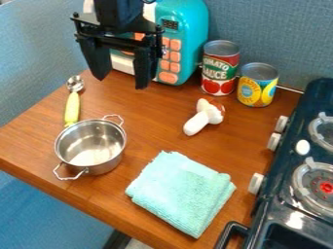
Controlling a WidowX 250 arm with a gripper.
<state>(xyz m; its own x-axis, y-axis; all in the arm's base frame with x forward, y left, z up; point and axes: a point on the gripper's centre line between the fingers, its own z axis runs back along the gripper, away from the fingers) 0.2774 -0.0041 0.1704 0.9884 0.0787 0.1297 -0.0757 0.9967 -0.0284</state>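
The black gripper (120, 80) hangs open at the upper left, in front of the teal toy microwave (185, 41), with nothing between its fingers. Below and to its left, a spoon with a yellow-green handle (71, 109) lies on the wooden table (146, 121). A metal pot (91, 146) with two wire handles stands at the left, its inside bare. Right of the middle lies a white mushroom with a brown-and-white cap (204, 116). A folded mint-green cloth (182, 192) is spread near the front edge.
A red-and-green tomato sauce can (220, 68) and a shorter yellow-and-blue can (257, 85) stand at the back, right of the microwave. The dark toy stove (299, 194), with white knobs and burners, borders the table on the right. Blue wall panels rise behind.
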